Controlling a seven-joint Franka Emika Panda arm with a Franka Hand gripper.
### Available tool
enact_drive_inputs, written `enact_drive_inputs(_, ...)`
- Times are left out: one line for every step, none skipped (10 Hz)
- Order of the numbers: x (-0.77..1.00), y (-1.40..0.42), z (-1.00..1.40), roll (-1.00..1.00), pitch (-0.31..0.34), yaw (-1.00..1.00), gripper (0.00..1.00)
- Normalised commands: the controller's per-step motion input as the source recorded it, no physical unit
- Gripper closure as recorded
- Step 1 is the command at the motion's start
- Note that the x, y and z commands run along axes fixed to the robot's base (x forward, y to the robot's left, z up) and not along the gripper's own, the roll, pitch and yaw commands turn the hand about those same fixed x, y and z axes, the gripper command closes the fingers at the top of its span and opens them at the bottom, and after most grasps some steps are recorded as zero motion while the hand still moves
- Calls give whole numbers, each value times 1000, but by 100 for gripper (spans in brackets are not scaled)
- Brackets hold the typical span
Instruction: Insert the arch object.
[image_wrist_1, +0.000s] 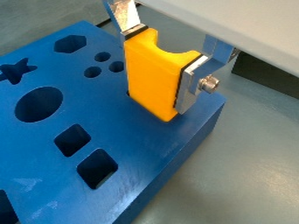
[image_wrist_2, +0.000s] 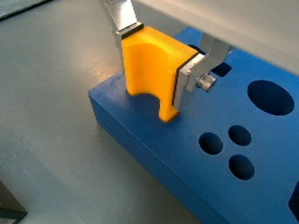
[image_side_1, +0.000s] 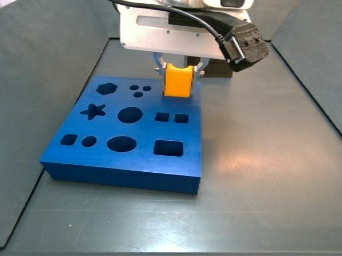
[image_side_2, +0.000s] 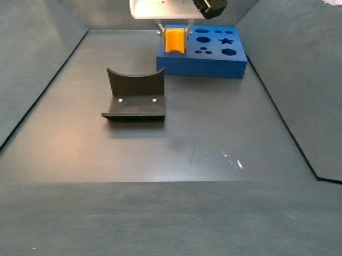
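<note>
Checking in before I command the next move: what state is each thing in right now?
tool: shut on the arch object, over an edge of the blue board.
arch object: held on end, legs sideways, at the blue board's edge, not yet inserted.
blue board: flat on the floor, all visible cut-outs empty.
fixture: standing on the floor apart from the blue board, nothing on it.
</note>
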Motion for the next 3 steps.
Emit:
enact_drive_inputs(-43, 0, -69, -40, -111, 14, 100)
enact_drive_inputs(-40, 0, -57, 0, -71, 14, 100)
enact_drive_inputs(0, 0, 0, 0, -24, 34, 100)
